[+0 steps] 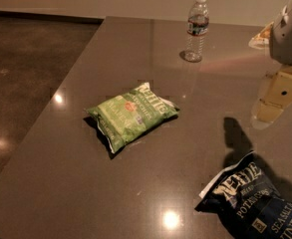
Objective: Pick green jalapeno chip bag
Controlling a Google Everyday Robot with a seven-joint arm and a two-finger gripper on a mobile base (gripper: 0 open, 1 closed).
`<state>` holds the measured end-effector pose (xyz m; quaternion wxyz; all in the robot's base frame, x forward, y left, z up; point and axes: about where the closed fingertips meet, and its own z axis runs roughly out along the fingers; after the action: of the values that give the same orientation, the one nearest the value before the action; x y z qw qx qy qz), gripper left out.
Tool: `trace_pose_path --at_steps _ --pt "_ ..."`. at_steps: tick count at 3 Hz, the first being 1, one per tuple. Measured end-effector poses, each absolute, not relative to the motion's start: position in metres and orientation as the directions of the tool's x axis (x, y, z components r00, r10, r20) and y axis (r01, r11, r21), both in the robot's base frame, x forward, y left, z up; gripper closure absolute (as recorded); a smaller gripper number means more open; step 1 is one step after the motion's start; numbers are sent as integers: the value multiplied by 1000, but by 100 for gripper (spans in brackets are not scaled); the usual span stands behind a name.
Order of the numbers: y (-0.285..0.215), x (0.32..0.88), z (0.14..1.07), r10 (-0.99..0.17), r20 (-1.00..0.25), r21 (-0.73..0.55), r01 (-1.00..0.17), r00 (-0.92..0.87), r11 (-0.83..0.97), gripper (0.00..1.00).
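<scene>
Nothing picked yet: green jalapeno chip bag (131,114) lies untouched on counter (75,183), front-left of water bottle (197,29), & my pincer (277,97) hangs well right of it, wide open.

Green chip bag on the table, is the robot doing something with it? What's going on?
The robot is meant to pick up the green chip bag, lying flat in the middle of the table. Its gripper hangs over the table's right side, not touching the bag. A dark blue chip bag lies near right; a water bottle stands at the far side.
</scene>
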<state>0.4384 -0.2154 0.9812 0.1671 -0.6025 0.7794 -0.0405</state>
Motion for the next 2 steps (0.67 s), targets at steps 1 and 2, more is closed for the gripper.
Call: trace_pose_path --at_steps 1,2 --pt "-215 438 981 -953 -212 -265 -926 -218 271 0" --pt "-200 452 973 -944 -242 -247 -927 -224 283 0"
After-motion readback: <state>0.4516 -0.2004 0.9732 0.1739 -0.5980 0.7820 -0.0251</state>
